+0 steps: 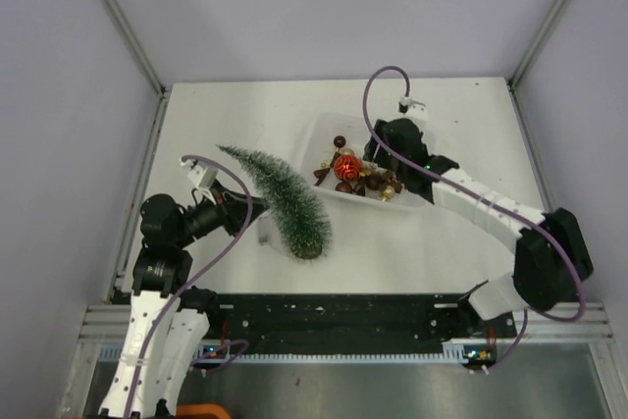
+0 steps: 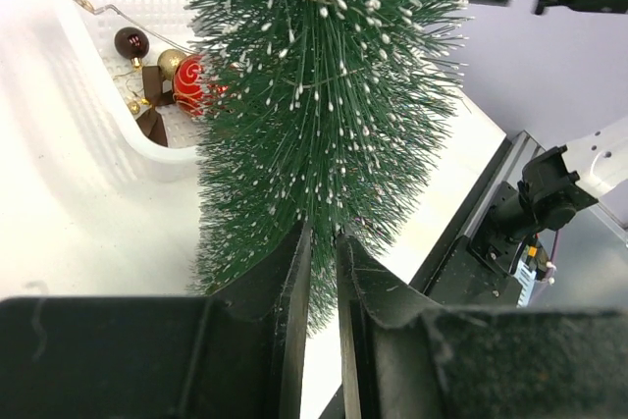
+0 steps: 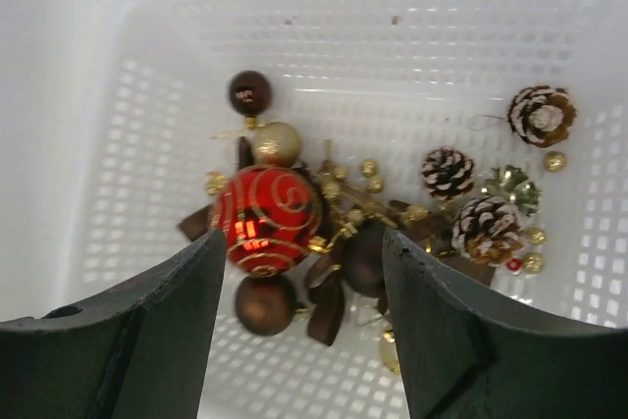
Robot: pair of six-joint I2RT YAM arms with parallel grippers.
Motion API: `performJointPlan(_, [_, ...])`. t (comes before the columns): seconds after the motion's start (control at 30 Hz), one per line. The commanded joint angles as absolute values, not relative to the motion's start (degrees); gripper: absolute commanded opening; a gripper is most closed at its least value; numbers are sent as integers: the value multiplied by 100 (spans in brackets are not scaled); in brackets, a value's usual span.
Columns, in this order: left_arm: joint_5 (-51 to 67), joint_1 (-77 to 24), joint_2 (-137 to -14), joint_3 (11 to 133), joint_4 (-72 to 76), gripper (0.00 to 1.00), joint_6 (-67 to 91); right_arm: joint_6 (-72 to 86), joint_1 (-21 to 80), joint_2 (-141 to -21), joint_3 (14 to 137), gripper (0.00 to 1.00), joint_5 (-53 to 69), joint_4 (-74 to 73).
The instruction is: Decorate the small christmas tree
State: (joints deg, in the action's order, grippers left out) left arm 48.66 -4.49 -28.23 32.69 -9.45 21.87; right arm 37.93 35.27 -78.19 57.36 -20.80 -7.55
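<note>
Left wrist view: the left gripper [image 2: 322, 235] has its jaws a thin slit apart, with frosted bristles of the small christmas tree [image 2: 324, 95] brushing the tips (pinched or let go, I cannot tell). From above, the tree slants across the table [image 1: 226, 115], its long axis running from the tip at 10 o'clock to the base at 4 o'clock, with the gripper against its flank at 8 o'clock. The white tray [image 3: 442, 56] sits at 2 o'clock of the base. Over it the right gripper [image 3: 304, 237] hangs released, jaws wide with nothing between them. Beneath lie a red bauble [image 3: 265, 218], a brown ball [image 3: 250, 92], a gold ball [image 3: 277, 142] and pinecones [image 3: 448, 172].
</note>
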Motion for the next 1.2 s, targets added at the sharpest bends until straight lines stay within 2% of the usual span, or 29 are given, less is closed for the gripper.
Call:
performJointPlan(0.0, [5018, -439, -2821, 3445, -817, 22, 1978, 3042, 3253, -8822, 6301, 64, -2549, -1415])
performJointPlan(0.33, [5106, -439, -2892, 3410, -905, 22, 1855, 2497, 2830, -10159, 7321, 64, -2900, -1564])
performJointPlan(0.87, [5124, -439, -2874, 3348, -826, 22, 1916, 2347, 2672, -10907, 7453, 65, -2821, -1749])
performJointPlan(0.93, [5107, -431, -2883, 3349, -844, 22, 1837, 2382, 2654, -10925, 7462, 61, -2769, -1723])
performJointPlan(1.07, [5045, -439, -2874, 3401, -949, 22, 1688, 2461, 2610, -10986, 7523, 46, -2646, -1723])
performJointPlan(1.17, [5001, -431, -2891, 3419, -975, 22, 1635, 2478, 2610, -10986, 7506, 38, -2602, -1731])
